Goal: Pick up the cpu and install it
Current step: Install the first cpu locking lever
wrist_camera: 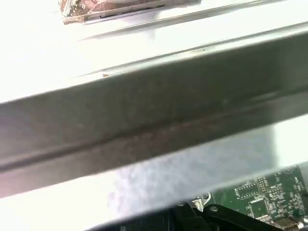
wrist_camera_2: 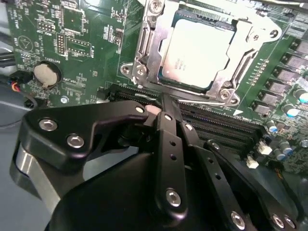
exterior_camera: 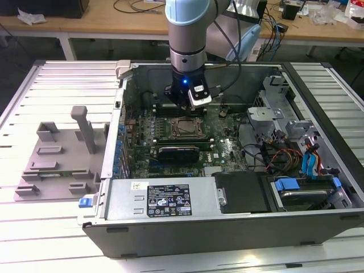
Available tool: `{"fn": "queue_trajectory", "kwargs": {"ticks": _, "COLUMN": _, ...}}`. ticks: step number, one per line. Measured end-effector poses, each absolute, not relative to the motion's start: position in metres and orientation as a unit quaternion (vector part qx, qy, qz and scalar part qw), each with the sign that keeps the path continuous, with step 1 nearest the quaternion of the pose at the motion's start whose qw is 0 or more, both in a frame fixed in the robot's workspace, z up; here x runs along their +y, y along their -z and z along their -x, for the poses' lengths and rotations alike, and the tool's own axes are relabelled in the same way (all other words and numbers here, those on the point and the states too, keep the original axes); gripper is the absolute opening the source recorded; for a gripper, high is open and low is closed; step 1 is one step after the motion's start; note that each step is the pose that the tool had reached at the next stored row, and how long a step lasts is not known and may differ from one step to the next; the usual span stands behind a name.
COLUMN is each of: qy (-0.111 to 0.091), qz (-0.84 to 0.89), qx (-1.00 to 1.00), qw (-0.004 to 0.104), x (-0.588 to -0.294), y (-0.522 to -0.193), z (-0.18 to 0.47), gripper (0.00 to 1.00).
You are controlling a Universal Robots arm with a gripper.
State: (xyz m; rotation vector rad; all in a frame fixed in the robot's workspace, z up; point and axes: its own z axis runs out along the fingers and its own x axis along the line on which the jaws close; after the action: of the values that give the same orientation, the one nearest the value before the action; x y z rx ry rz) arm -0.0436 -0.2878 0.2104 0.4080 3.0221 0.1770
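The cpu (wrist_camera_2: pixel 195 53), a flat square chip with a shiny silver top, lies inside the metal-framed socket (wrist_camera_2: pixel 144 53) on the green motherboard. In the exterior view the socket (exterior_camera: pixel 186 128) sits mid-board inside the open computer case. My gripper (exterior_camera: pixel 185 106) hangs just above the socket's far edge. In the second wrist view my gripper (wrist_camera_2: pixel 161 103) has its black fingers drawn together, with nothing between them. Its tips are just off the near edge of the cpu and do not touch it.
Black memory slots (wrist_camera_2: pixel 226 127) run beside the socket, and a coin battery (wrist_camera_2: pixel 46 74) sits on the board. The case wall (wrist_camera: pixel 144 120) is close by. A grey tray (exterior_camera: pixel 57 153) lies at the exterior view's left, a drive cage with blue tabs (exterior_camera: pixel 307 187) at its right.
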Motion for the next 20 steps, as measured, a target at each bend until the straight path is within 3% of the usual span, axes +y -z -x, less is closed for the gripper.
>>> {"fn": "queue_trajectory", "kwargs": {"ticks": 20, "qy": -0.061, "qz": -0.133, "qx": 0.988, "qw": 0.045, "x": -0.285, "y": -0.215, "z": 0.053, "gripper": 0.11}}
